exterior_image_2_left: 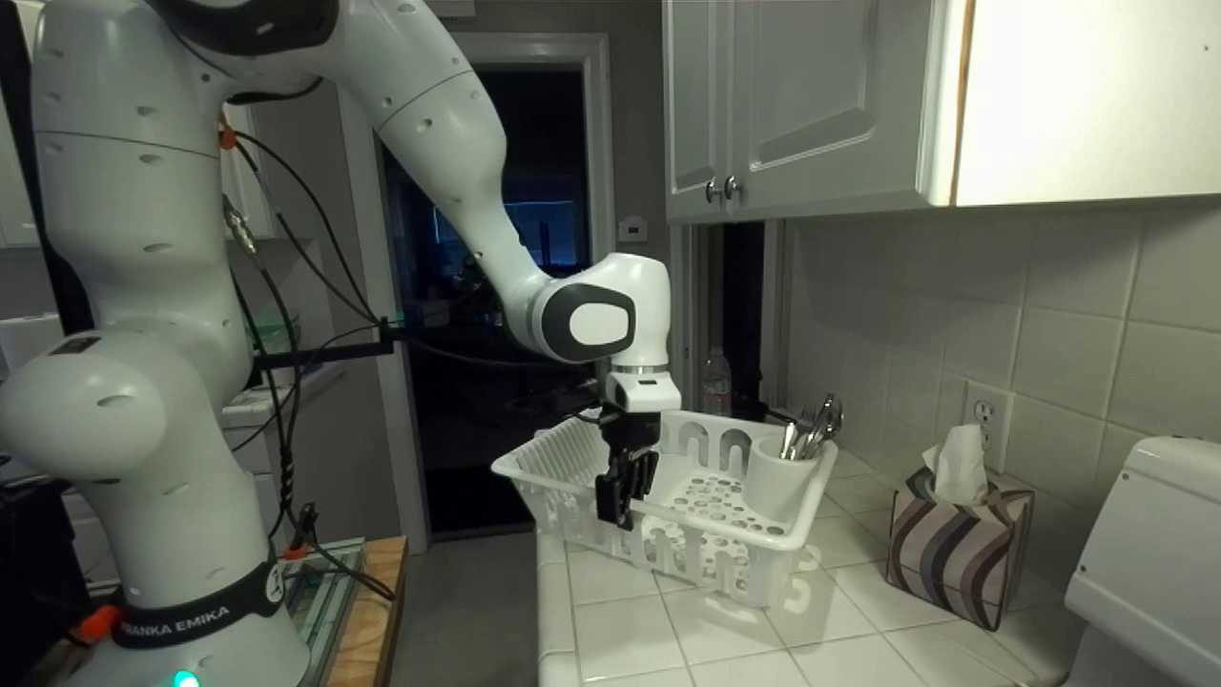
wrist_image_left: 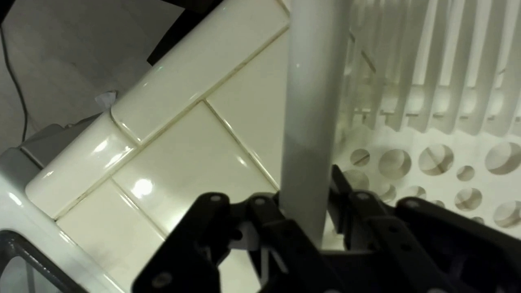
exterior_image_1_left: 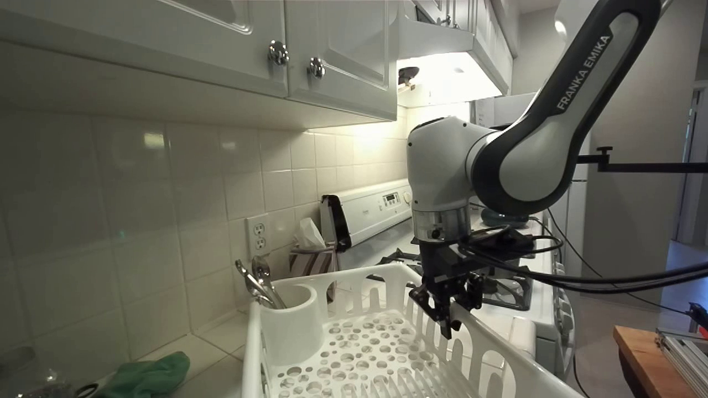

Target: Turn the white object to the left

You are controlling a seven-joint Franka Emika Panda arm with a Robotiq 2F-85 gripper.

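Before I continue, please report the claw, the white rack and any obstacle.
Claw astride rack rim, firm grip unclear. Rack on counter, holding utensils. Tissue box nearby, possible obstacle.

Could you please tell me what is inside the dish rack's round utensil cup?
Shiny metal utensils stick up from the utensil cup in the dish rack; the cup's wall hides its bottom and their lower ends.

Exterior views face oppositely; all share the rack [wrist_image_left: 311, 110].
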